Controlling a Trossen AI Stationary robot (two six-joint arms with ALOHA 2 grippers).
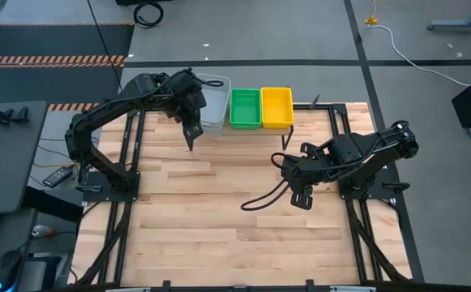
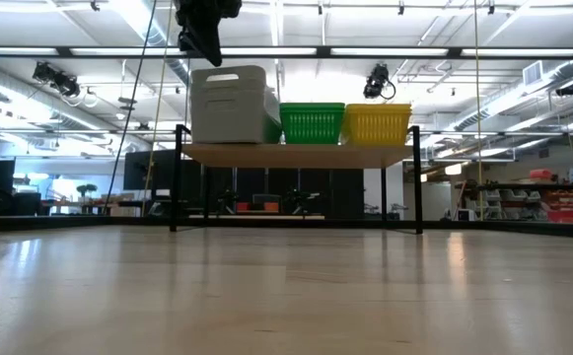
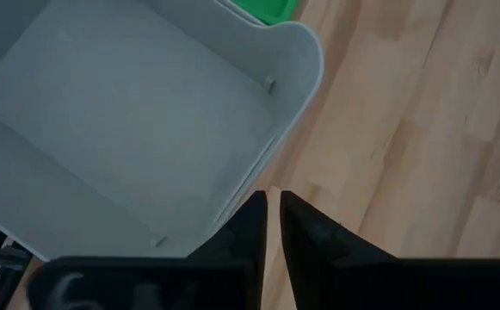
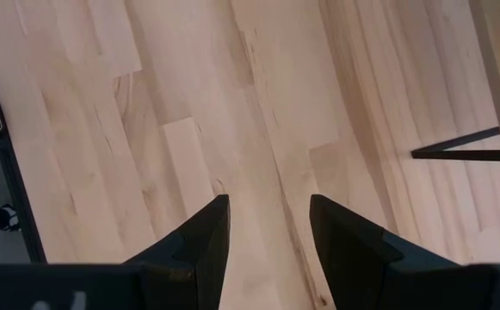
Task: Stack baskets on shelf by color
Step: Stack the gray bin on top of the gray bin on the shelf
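Observation:
The shelf stands at the table's far edge on thin black legs. On its plank sit, from left to right, a tall light grey basket stack, green baskets and yellow baskets. My left gripper is shut and hangs just above the near rim of the grey stack, clear of it in the low view. My right gripper is open and hovers over bare tabletop near the table's right side, holding nothing.
The wooden tabletop lies bare in front of the shelf. A black cable loop hangs by the right arm. One shelf leg shows in the right wrist view. Black frame rails run along the table's sides.

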